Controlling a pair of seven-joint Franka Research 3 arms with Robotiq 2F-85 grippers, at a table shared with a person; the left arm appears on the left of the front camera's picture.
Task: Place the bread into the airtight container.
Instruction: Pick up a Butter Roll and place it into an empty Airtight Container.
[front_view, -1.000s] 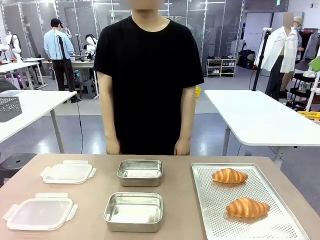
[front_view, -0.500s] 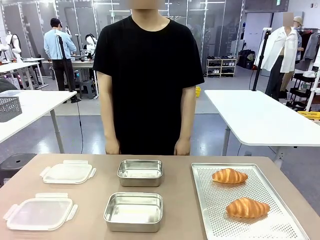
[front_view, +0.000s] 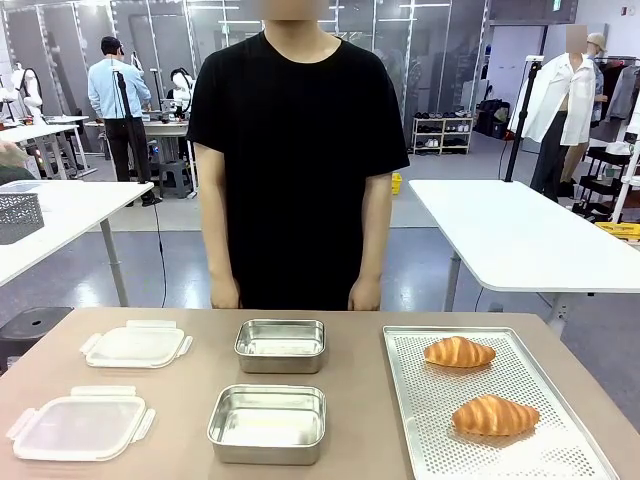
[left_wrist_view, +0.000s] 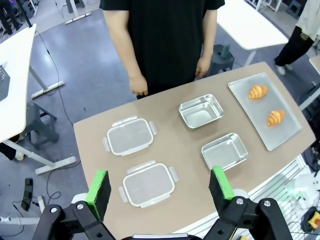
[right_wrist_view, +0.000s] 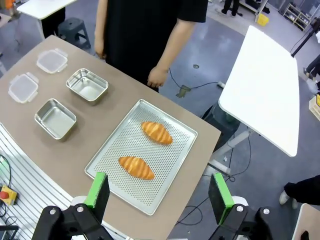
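Croissants (front_view: 495, 415) lie long-axis left-to-right on tray (front_view: 420, 400); left pincer (left_wrist_view: 159, 186), right pincer (right_wrist_view: 158, 192) gape wide.

Tray (front_view: 560, 400) near edge cropped, person's (front_view: 296, 170) legs hidden

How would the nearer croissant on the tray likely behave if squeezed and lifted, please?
The nearer croissant looks puffy and flaky, so probably light and easily crushed. Its curved, tapered shape may rock on the perforated tray if pushed.

Brown table (front_view: 190, 375). Left side: far lid (front_view: 135, 345), near lid (front_view: 80, 423), both clear plastic. Middle: far container (front_view: 281, 345), near container (front_view: 267, 422), both steel. Right side: perforated tray (front_view: 440, 440). All apart.
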